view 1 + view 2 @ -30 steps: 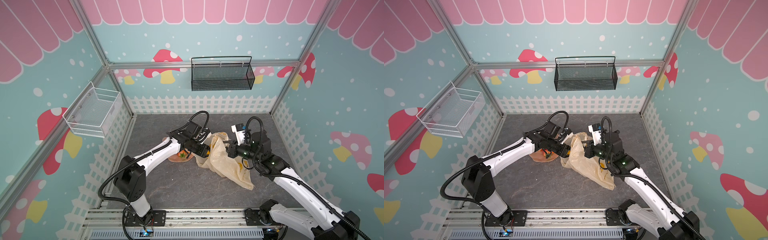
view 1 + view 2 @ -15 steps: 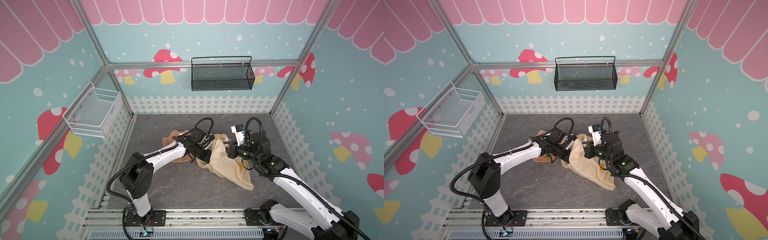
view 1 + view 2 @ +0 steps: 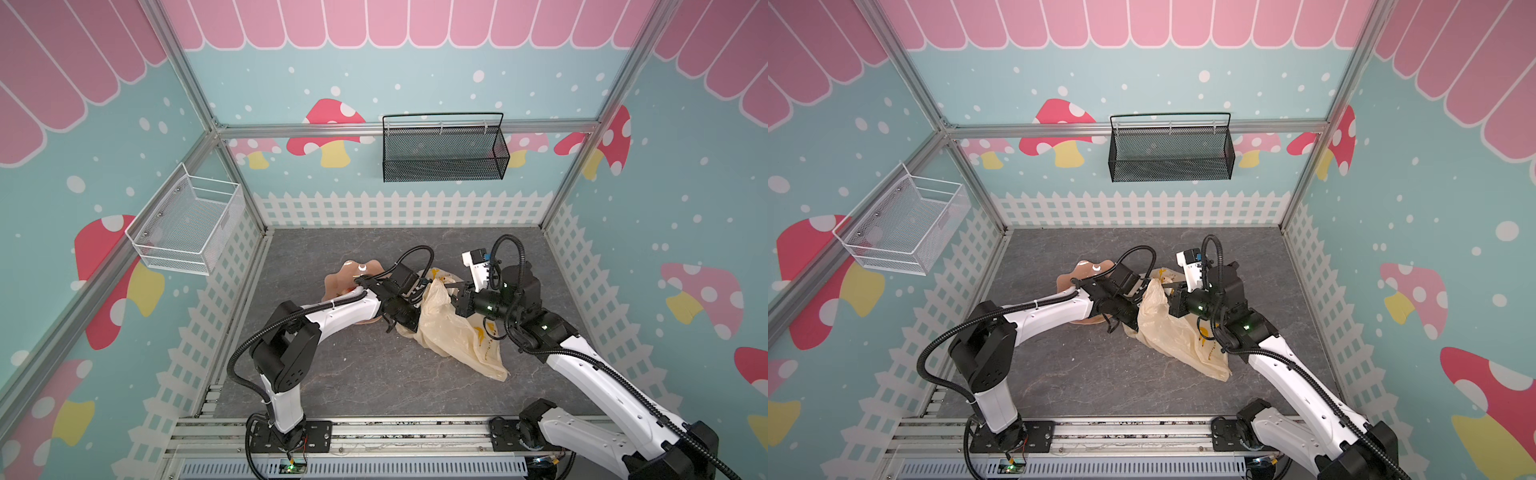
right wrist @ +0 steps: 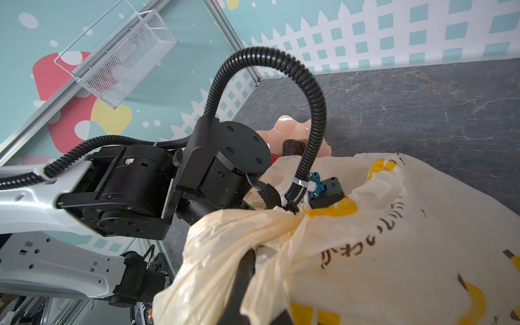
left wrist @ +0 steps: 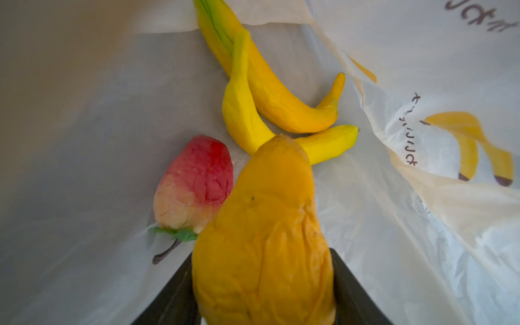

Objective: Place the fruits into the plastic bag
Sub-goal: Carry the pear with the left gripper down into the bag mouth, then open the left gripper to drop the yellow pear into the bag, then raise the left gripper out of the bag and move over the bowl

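Fruit (image 5: 264,202) clamped in left hand (image 5: 261,253) inside plastic bag (image 5: 394,242), left wrist view only

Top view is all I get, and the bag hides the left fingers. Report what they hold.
Observer: The left wrist view shows the left fingers either side of a yellow-orange fruit, inside the plastic bag.
Operator: List what already lies in there.
Observer: Two bananas and a peach lie beyond it.
Operator: Now check the right side.
Observer: The right wrist view shows the right fingers shut on bunched plastic at the bag's mouth.
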Action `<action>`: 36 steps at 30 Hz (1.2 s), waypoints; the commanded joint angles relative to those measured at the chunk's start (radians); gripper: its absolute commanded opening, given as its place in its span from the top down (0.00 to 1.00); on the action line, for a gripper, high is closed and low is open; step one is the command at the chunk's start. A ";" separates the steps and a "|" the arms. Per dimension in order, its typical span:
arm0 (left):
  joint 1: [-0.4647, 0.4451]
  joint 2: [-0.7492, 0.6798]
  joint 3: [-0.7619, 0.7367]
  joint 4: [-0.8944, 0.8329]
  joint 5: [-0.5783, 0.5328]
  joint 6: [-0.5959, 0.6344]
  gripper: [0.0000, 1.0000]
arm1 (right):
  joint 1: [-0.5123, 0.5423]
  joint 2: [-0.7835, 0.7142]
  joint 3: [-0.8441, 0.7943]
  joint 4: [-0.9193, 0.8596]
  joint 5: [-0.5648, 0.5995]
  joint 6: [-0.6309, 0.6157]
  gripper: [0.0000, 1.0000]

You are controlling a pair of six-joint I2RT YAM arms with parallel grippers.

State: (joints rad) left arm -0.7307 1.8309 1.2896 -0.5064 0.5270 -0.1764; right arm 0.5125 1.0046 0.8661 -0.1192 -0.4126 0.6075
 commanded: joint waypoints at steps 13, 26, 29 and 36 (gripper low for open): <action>-0.006 -0.045 0.027 0.023 -0.018 -0.022 0.18 | 0.005 0.013 0.000 0.025 -0.011 0.006 1.00; 0.136 -0.274 -0.011 0.035 0.068 -0.113 0.18 | 0.006 0.008 -0.004 0.013 0.009 0.006 1.00; 0.189 -0.309 -0.022 0.050 0.141 -0.137 0.18 | 0.005 0.011 -0.001 0.013 0.012 0.005 1.00; 0.221 -0.320 0.026 -0.127 0.137 -0.014 0.18 | 0.005 0.012 0.009 0.013 0.026 0.008 1.00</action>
State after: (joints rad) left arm -0.5098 1.5082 1.2873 -0.5175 0.6544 -0.2588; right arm 0.5125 1.0142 0.8661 -0.1173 -0.3996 0.6071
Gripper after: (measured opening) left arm 0.823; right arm 0.045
